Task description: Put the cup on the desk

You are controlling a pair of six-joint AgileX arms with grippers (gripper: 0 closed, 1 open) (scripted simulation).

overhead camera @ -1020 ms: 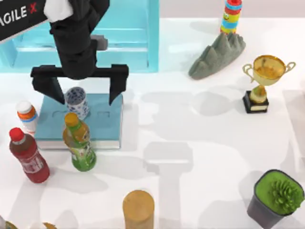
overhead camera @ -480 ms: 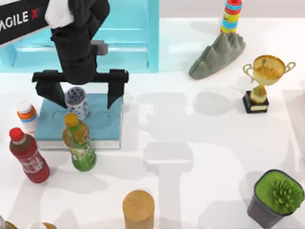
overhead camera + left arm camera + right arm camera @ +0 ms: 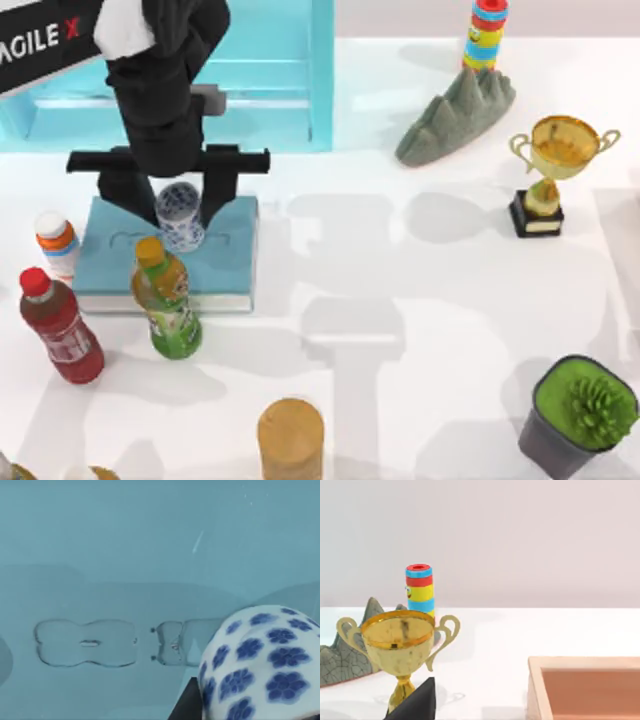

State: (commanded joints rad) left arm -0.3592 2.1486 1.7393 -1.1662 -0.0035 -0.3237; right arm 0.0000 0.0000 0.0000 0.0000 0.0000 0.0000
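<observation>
The cup (image 3: 180, 215), small and white with a blue flower pattern, stands upright on the teal book (image 3: 225, 265) at the left of the desk (image 3: 420, 300). My left gripper (image 3: 176, 198) comes down from above and is shut on the cup, one black finger pressed to each side. In the left wrist view the cup (image 3: 265, 665) sits close against the book's teal cover (image 3: 100, 555), with a dark finger (image 3: 187, 705) beside it. A dark part of my right gripper (image 3: 415, 704) shows low in the right wrist view, near the golden trophy.
Three bottles crowd the book: green (image 3: 170, 300), red (image 3: 60, 330), white with orange cap (image 3: 57, 243). The light-blue cabinet (image 3: 270, 70) stands behind. A tan cylinder (image 3: 290, 435), potted plant (image 3: 580, 410), trophy (image 3: 555, 170), grey rock (image 3: 455, 115) and wooden box (image 3: 585, 687) stand elsewhere.
The left gripper's fingers have closed in from wide apart onto the cup. The cup has shifted slightly to the right on the book.
</observation>
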